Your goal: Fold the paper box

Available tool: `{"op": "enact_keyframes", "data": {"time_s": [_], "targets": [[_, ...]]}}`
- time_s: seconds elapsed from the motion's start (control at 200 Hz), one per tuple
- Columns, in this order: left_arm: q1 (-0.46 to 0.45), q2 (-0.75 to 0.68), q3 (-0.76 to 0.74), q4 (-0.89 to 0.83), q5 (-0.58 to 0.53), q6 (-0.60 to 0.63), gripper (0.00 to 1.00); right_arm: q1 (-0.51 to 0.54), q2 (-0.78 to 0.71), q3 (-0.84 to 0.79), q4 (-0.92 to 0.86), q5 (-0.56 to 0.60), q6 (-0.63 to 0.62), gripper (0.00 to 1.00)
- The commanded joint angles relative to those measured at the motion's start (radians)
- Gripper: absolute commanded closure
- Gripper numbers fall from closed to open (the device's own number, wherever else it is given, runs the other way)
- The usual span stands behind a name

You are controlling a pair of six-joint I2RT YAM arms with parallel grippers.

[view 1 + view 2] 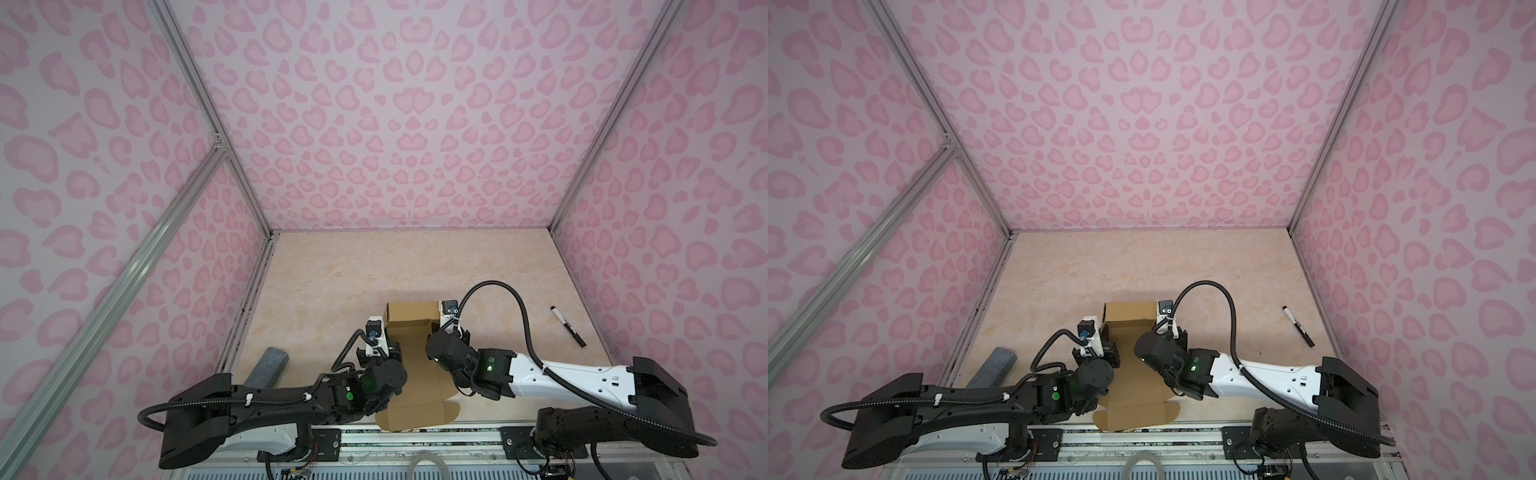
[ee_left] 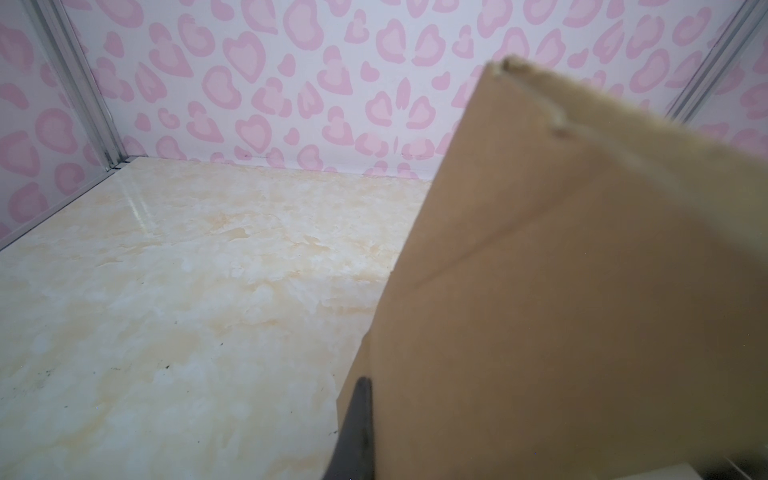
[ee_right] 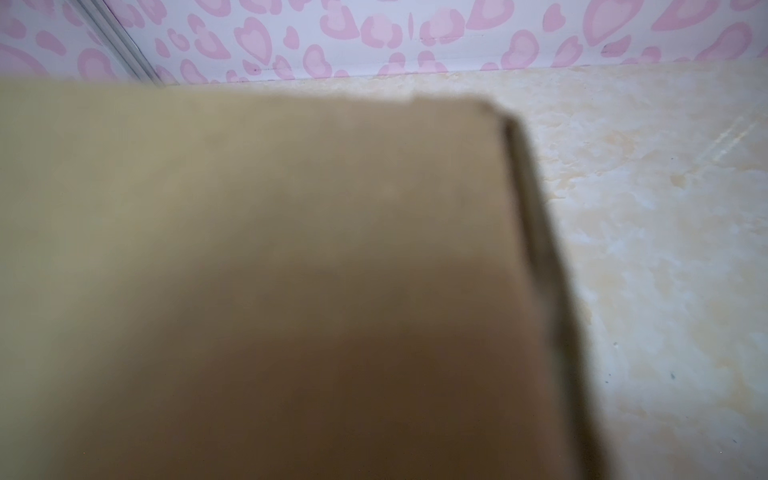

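The paper box (image 1: 411, 311) (image 1: 1129, 311) is a brown cardboard sheet in the middle of the table, its far panel standing upright and its near part lying flat toward the front edge. My left gripper (image 1: 390, 338) is at the box's left side. In the left wrist view a raised flap (image 2: 582, 291) stands in its jaws, with one dark finger (image 2: 357, 428) on the outer face and the other hidden. My right gripper (image 1: 439, 326) is at the box's right side. Cardboard (image 3: 291, 270) fills the right wrist view and hides the fingers.
A black marker pen (image 1: 567, 326) (image 1: 1298, 326) lies on the table at the right. A grey felt block (image 1: 267, 365) (image 1: 992, 368) lies by the left wall. Pink patterned walls close in three sides, and a metal rail (image 1: 415, 440) runs along the front edge.
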Motion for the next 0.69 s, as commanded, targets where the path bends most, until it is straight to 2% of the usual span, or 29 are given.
{"op": "enact_keyframes", "data": {"time_s": [0.0,0.05,0.105,0.18,0.37,0.69], "targets": [[-0.003,-0.003,0.016,0.037,0.04,-0.028,0.97,0.003,0.002,0.0,0.017,-0.027,0.008,0.78],[-0.003,-0.002,0.016,0.035,0.042,-0.03,0.97,0.003,0.001,-0.001,0.013,-0.02,0.011,0.8],[-0.003,-0.002,0.017,0.035,0.043,-0.032,0.97,0.001,-0.001,-0.008,0.016,-0.011,0.012,0.91],[-0.003,-0.002,0.017,0.031,0.043,-0.033,0.97,-0.008,-0.004,-0.015,0.009,0.0,0.02,1.0],[-0.002,-0.001,0.029,0.011,0.044,-0.038,0.97,-0.06,-0.005,0.0,-0.038,-0.035,0.031,1.0],[-0.002,0.042,0.066,-0.033,0.048,-0.067,0.97,-0.059,0.07,0.115,-0.247,-0.036,0.128,1.0]]}}
